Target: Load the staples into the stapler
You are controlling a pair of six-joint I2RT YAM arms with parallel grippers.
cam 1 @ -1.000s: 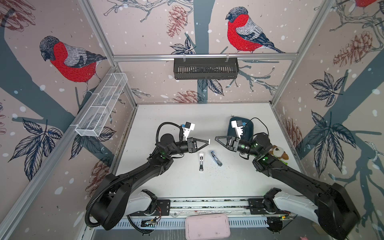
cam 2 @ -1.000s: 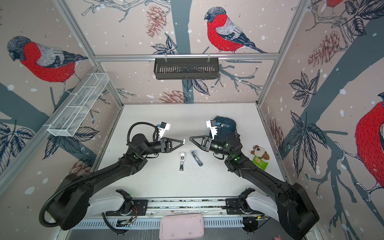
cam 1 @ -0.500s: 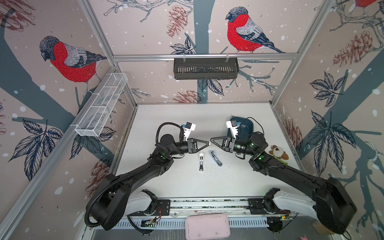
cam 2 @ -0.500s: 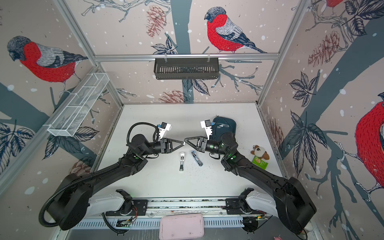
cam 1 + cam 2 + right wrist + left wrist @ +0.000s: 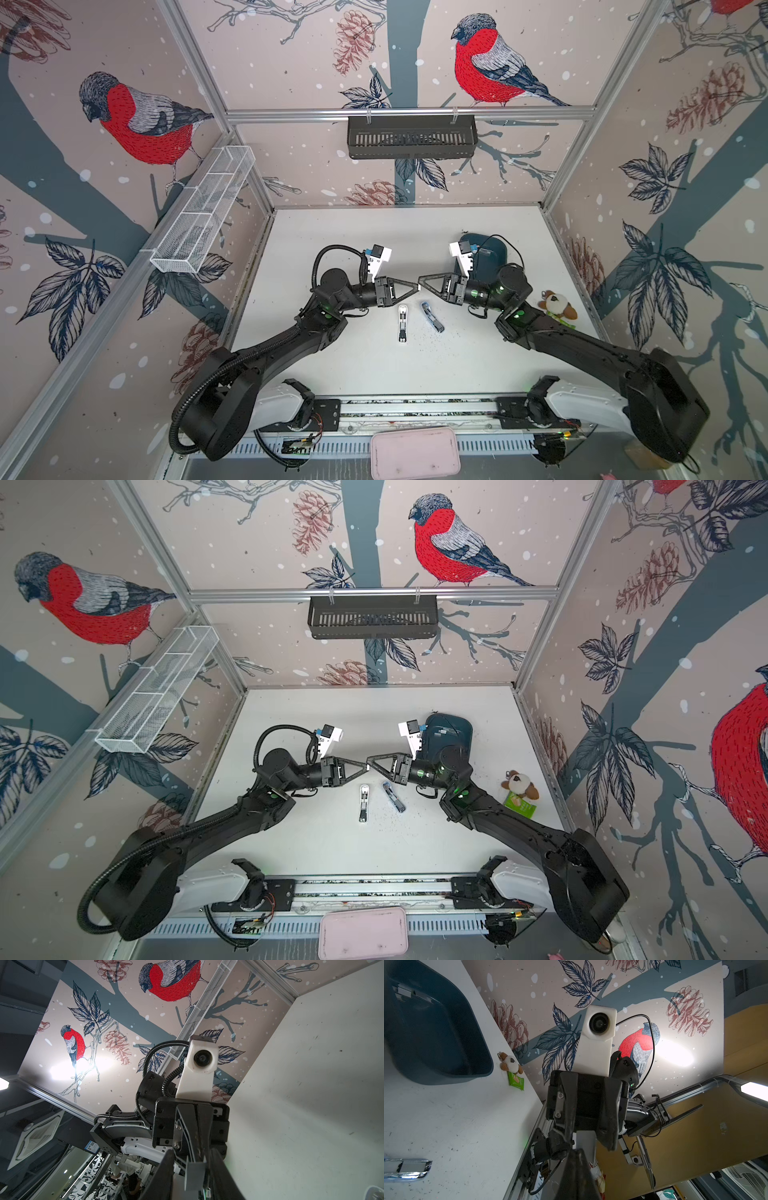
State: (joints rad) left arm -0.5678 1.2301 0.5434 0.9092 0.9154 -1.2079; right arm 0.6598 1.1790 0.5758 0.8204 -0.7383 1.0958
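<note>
**Staple strip held aloft between both grippers; stapler not yet loaded**

1. The left gripper is clenched on a short, thin, silvery-grey metal strip of staples. It holds the strip in the air above the white tabletop, tip to tip with the right gripper.

2. The right gripper's jaws stand parted on either side of that strip. The right wrist view shows a sliver of gap at each side, so I judge the strip not yet clamped by this gripper.

3. The slim white-and-black stapler lies flat on the tabletop, below both grippers and apart from them. Whether its magazine is open cannot be read at this size. Just beside it lies a shorter blue-and-chrome piece, and I cannot tell whether that is a second stapler or a detached part.

4. Spare grey strips rest inside the dark teal plastic tray on the right side of the table.

**Assessment.** One strip has been lifted clear, and a hand-over between the grippers appears to be the step in hand. Still outstanding:
- settling the strip in one firm grip
- carrying it down to the stapler
- seating it in the channel
- closing the stapler

No staples can be seen in the stapler, so I rate the task as under way with most of it still to do.
</note>
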